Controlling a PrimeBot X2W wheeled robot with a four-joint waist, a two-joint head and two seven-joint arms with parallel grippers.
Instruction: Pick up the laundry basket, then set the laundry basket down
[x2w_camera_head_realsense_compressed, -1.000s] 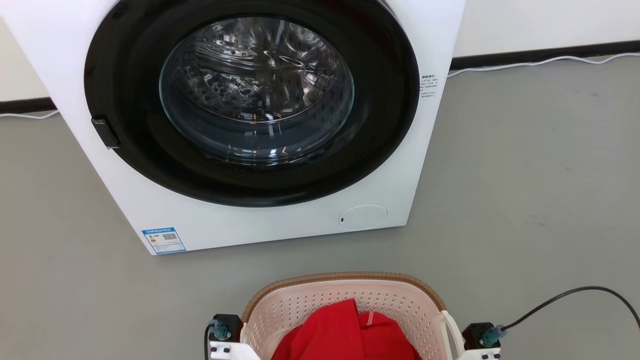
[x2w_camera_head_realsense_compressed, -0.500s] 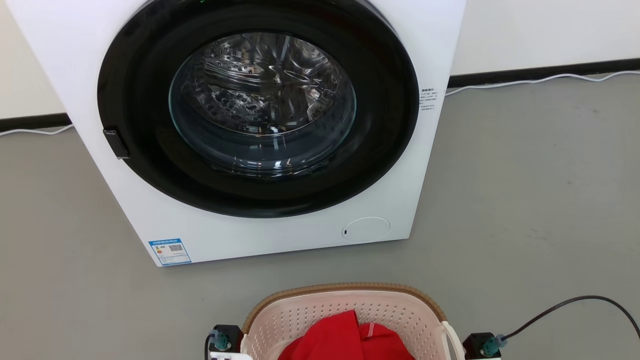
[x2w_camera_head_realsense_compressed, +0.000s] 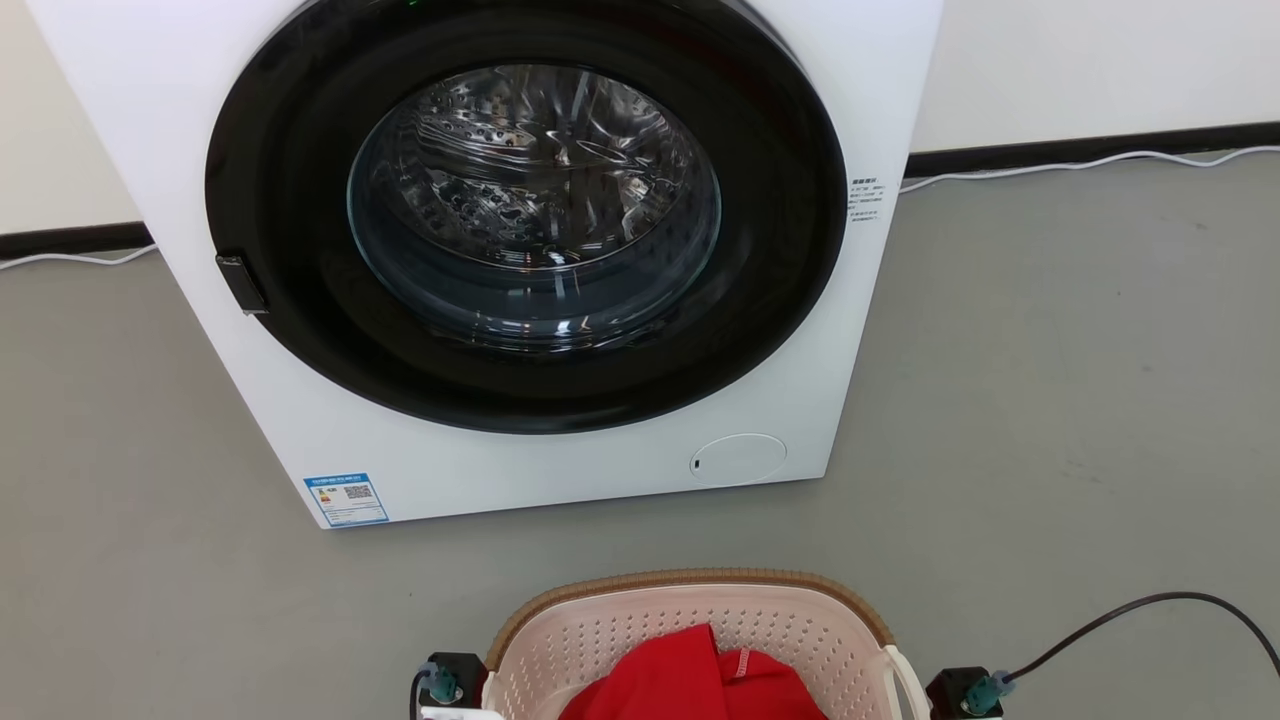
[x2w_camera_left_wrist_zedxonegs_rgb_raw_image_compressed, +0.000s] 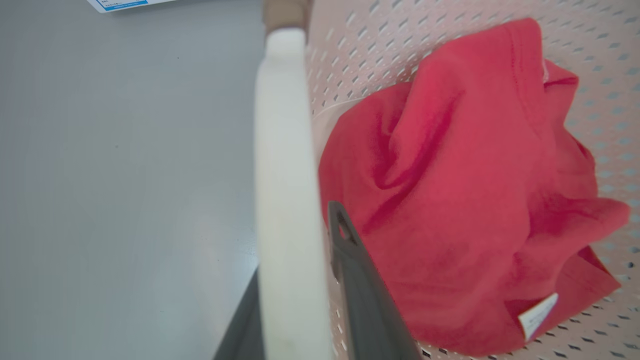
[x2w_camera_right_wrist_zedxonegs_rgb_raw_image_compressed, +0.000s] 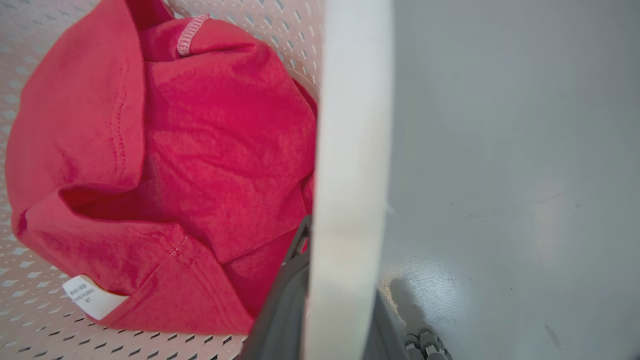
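The laundry basket (x2w_camera_head_realsense_compressed: 640, 625), cream-pink with perforated walls and a brown woven rim, sits at the bottom middle of the head view, in front of the washing machine. A red garment (x2w_camera_head_realsense_compressed: 695, 680) lies inside it. My left gripper (x2w_camera_left_wrist_zedxonegs_rgb_raw_image_compressed: 295, 250) is shut on the basket's white left handle (x2w_camera_left_wrist_zedxonegs_rgb_raw_image_compressed: 285, 150), one dark finger inside the basket beside the garment (x2w_camera_left_wrist_zedxonegs_rgb_raw_image_compressed: 460, 190). My right gripper (x2w_camera_right_wrist_zedxonegs_rgb_raw_image_compressed: 345, 270) is shut on the white right handle (x2w_camera_right_wrist_zedxonegs_rgb_raw_image_compressed: 352, 125). My wrists flank the basket in the head view. I cannot tell whether the basket touches the floor.
A white front-loading washing machine (x2w_camera_head_realsense_compressed: 330, 440) with a dark round door (x2w_camera_head_realsense_compressed: 530, 210) stands just beyond the basket. A black cable (x2w_camera_head_realsense_compressed: 1130, 605) curves over the grey floor (x2w_camera_head_realsense_compressed: 1080, 400) at the right. A white cord (x2w_camera_head_realsense_compressed: 1060, 163) runs along the wall's dark skirting.
The head camera has shifted, so the washing machine and the basket both sit a little lower and further right in the frame. Both grips on the handles look unchanged.
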